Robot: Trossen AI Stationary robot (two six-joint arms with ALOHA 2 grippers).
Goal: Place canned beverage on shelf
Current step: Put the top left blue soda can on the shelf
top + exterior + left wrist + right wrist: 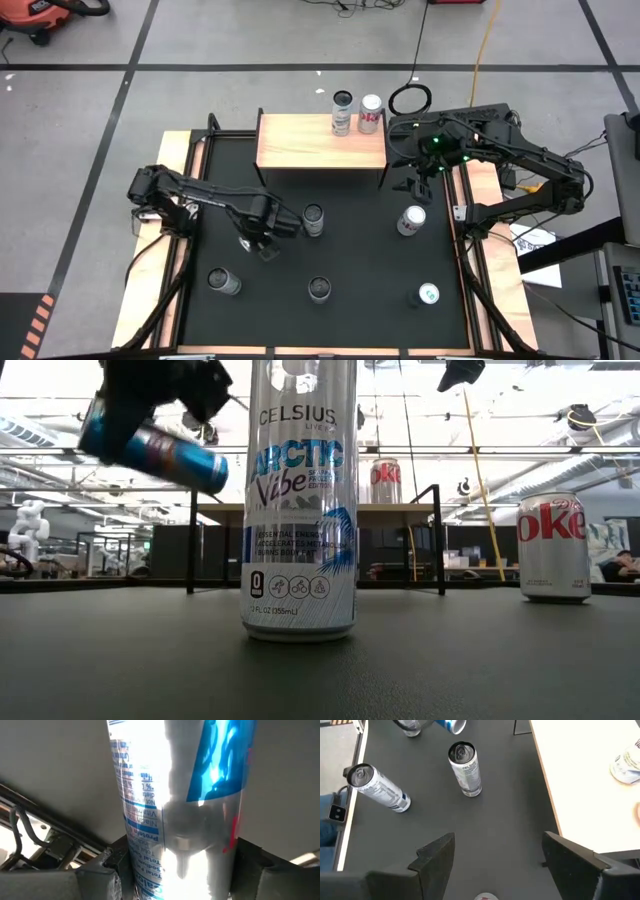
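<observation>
- The left gripper (268,232), near the table's middle, is clamping a slim blue-and-silver beverage can (152,450), carrying it tilted above the black mat.
- The right gripper (495,855) is waiting with jaws apart by the table's right edge.
- The light-wood shelf on thin black legs (300,148) is standing at the far edge; its left part looks bare, so the can should be righted before lowering there.
- The wrist view is cutting off both can ends.

Shelf (300,142) left part bare; two cans (356,113) crowd its right end.
</observation>
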